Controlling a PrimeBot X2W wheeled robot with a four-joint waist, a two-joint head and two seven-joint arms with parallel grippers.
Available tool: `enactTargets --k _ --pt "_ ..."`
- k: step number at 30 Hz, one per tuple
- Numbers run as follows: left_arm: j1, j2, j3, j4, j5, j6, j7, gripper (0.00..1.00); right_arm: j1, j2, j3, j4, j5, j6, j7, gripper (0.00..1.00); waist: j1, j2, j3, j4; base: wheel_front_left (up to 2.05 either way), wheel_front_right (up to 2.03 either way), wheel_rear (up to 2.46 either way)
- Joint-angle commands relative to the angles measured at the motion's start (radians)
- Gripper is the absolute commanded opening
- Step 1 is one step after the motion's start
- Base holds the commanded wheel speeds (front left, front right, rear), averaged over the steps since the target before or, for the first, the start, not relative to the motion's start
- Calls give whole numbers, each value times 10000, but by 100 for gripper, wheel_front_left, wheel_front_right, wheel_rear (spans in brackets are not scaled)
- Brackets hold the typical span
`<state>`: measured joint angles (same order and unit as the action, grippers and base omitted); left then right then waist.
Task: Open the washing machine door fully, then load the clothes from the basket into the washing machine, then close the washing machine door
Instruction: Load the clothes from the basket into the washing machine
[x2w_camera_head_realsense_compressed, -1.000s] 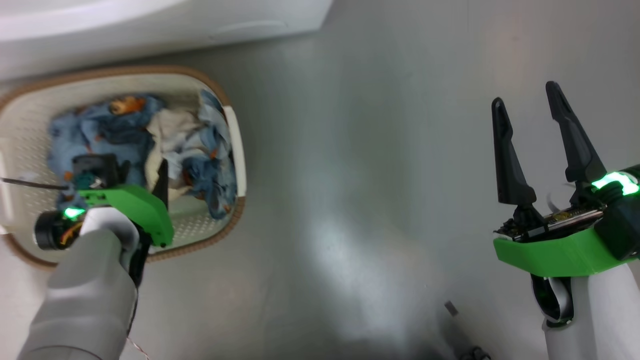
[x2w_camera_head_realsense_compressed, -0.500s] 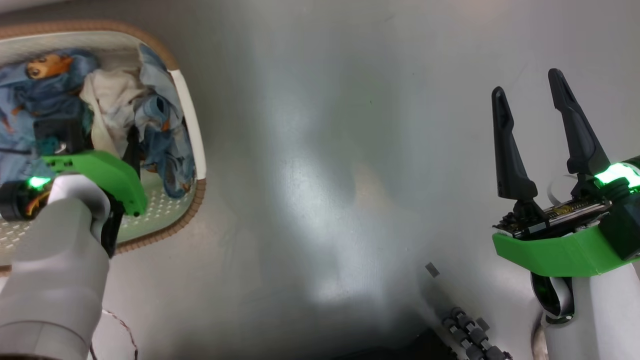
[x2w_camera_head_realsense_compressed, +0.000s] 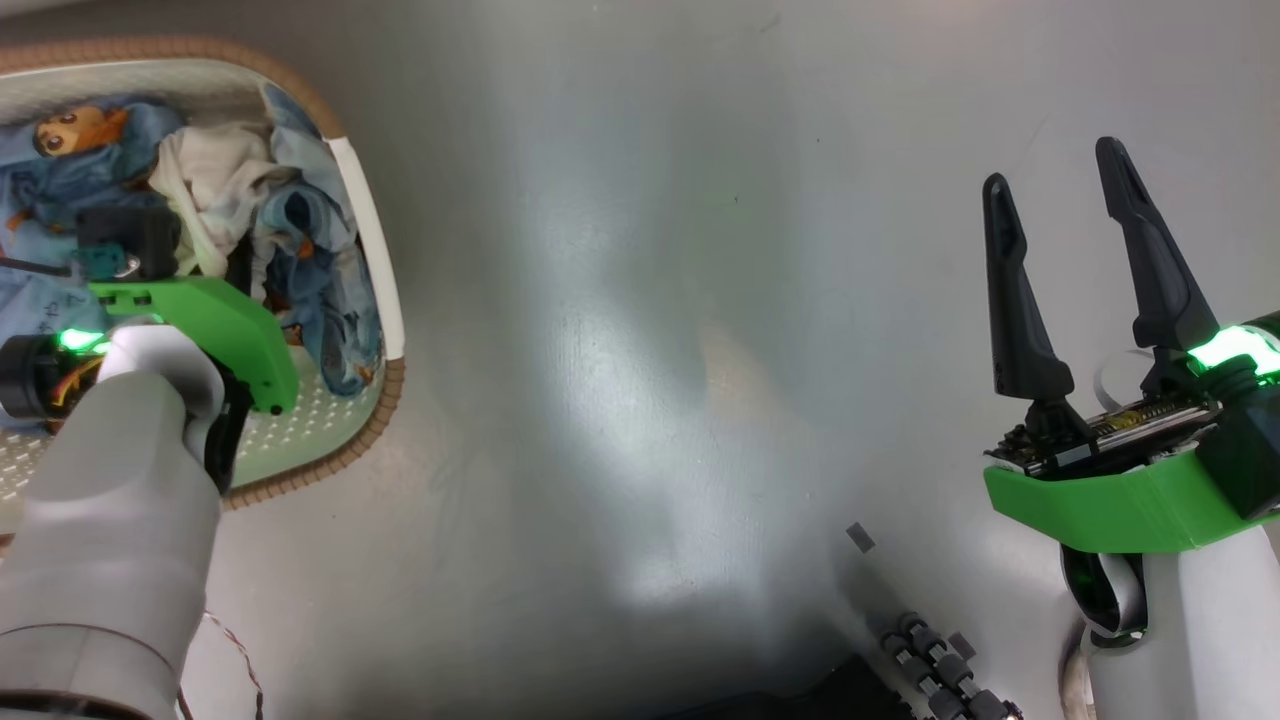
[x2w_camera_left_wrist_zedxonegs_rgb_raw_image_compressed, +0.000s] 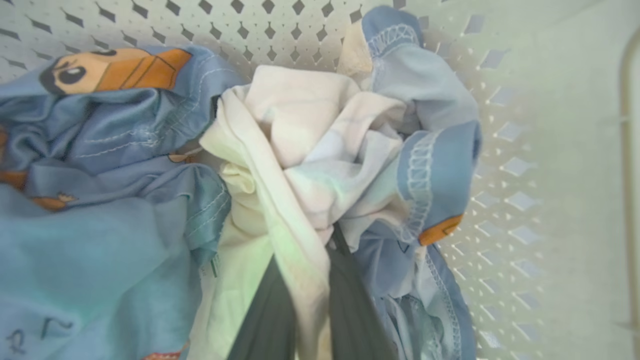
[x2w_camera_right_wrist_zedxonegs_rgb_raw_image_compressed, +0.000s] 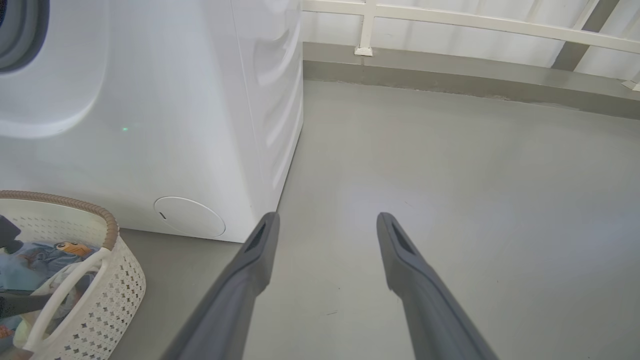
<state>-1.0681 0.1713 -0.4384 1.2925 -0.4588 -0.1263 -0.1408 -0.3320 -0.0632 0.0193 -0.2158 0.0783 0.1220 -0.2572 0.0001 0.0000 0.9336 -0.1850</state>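
Left wrist view: clothes (x2w_camera_left_wrist_zedxonegs_rgb_raw_image_compressed: 300, 165) between fingers (x2w_camera_left_wrist_zedxonegs_rgb_raw_image_compressed: 267, 315)

**How the robot's arms look**

Two pale grey round forearms (x2w_camera_head_realsense_compressed: 110, 520) are seen. Each is topped with a bright green plastic plate (x2w_camera_head_realsense_compressed: 1100, 505) and a glowing green light (x2w_camera_head_realsense_compressed: 1225, 350). Onto these, long black pointed fingers (x2w_camera_head_realsense_compressed: 1015, 320) are fitted.

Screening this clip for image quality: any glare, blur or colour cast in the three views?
Head view: sharp, with broad pale glare on the floor. Left wrist view: the left hand is soft, too close to focus, and a green cast tints the clothes. Right wrist view: crisp and evenly lit, with a green dot on the washing machine.
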Motion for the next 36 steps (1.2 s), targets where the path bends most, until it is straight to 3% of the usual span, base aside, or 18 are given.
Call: enactTargets --k 1,13,20,36 --pt "275 242 144 -27 -9 104 -81 0 335 21 220 -159 156 87 -46 100 -1 0 -126 73 0 0 0" --pt "1055 -63 189 -477 7 730 -1191 0 307 -136 133 159 227 87 -46 100 -1 0 -1260 548 0 0 0" --pt "2660 288 784 -3064 445 1429 -1206 0 432 -260 182 343 249 87 -46 100 -1 0 -2197 761 0 0 0" --pt "6242 -6 2647 -8297 1798 1944 -1208 0 1545 -471 -362 1209 208 87 -46 100 -1 0 -4746 1733 0 0 0"
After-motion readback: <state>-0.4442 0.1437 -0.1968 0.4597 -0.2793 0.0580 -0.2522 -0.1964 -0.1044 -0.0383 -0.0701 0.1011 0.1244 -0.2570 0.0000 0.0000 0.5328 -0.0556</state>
